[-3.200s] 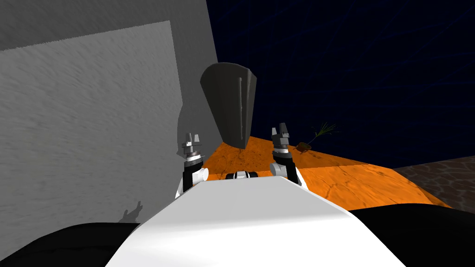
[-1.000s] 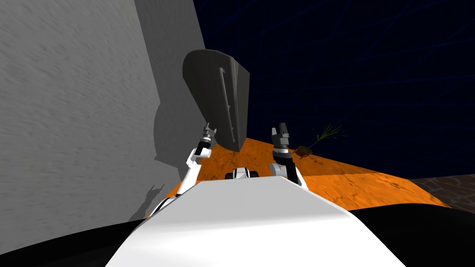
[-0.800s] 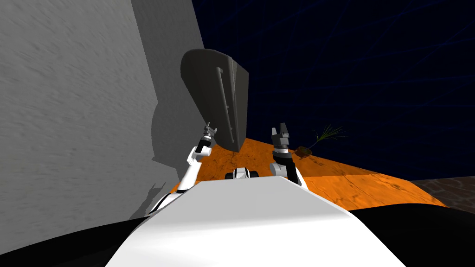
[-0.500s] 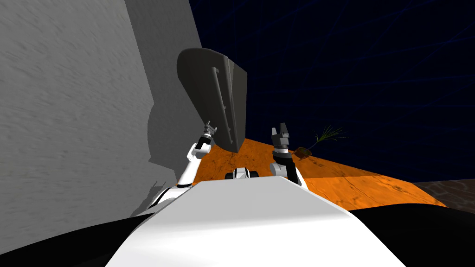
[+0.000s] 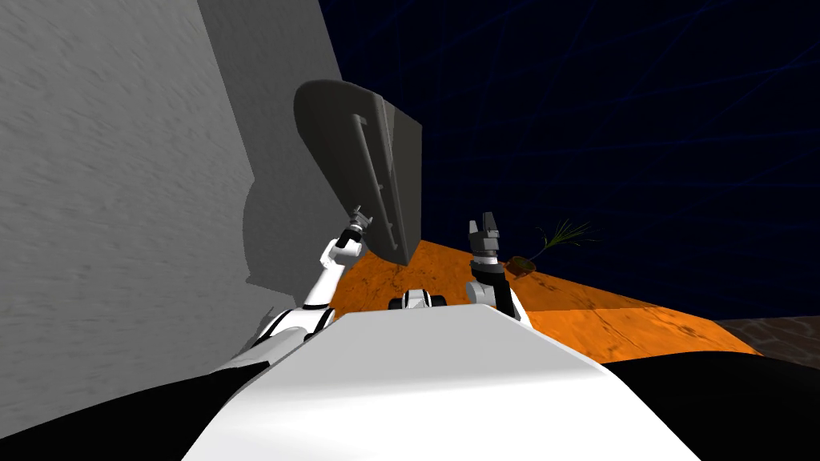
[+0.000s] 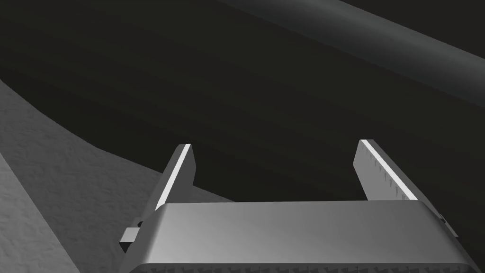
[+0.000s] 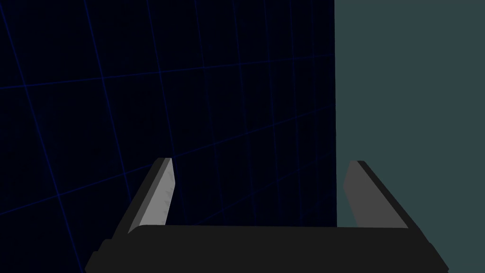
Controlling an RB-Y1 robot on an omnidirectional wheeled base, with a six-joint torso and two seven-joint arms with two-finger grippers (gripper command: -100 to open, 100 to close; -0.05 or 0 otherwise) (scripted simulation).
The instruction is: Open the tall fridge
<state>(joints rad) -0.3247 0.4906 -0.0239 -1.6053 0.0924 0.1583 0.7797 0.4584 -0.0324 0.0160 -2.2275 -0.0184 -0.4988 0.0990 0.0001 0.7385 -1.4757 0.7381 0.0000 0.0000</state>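
The tall fridge point(image 5: 344, 152) is a dark grey box standing against the grey wall, with a long vertical handle bar point(image 5: 365, 164) on its front. My left gripper point(image 5: 358, 216) reaches up to the lower part of that front, just beside the handle's bottom end. In the left wrist view the left gripper point(image 6: 275, 144) stands open with nothing between its fingers, close to the dark door point(image 6: 237, 95). The handle bar point(image 6: 379, 40) runs slantwise past the fingertips. My right gripper point(image 5: 484, 230) is held up to the right of the fridge, and its wrist view shows the right gripper point(image 7: 259, 162) open and empty.
A grey wall point(image 5: 120, 200) fills the left side. The floor point(image 5: 608, 308) is orange, and a small potted plant point(image 5: 528, 258) stands on it at the right. Beyond it lies a black area with blue grid lines. A flat teal surface point(image 7: 407, 95) lies beside my right gripper.
I have turned, so the fridge has slid left in the head view and shows more of its front. My left arm has stretched further forward and up toward the door's handle side. The right arm is unchanged.
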